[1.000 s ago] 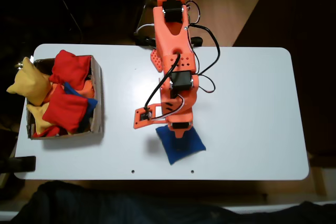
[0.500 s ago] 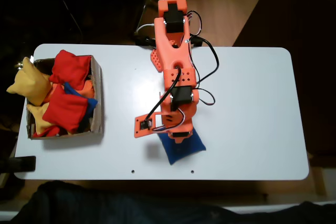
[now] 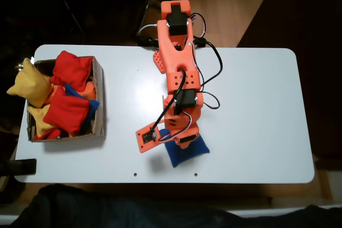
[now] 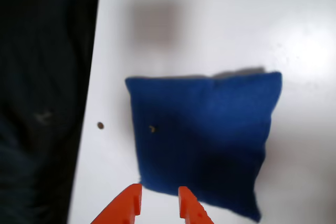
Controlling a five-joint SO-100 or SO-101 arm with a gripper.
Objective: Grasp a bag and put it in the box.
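- Orange fingers point(image 4: 159, 203) stand slightly parted with a narrow gap, holding nothing, their tips at the blue bag's point(image 4: 202, 140) near edge in the wrist view.
- Bag lies flat on the white desk point(image 3: 256, 110), under the arm point(image 3: 179, 78), well apart from the box point(image 3: 98, 100).
- Box holds red and yellow beanbags point(image 3: 67, 113).

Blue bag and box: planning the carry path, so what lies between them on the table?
Bare white table in the fixed view; nothing sits between the blue bag and the box.
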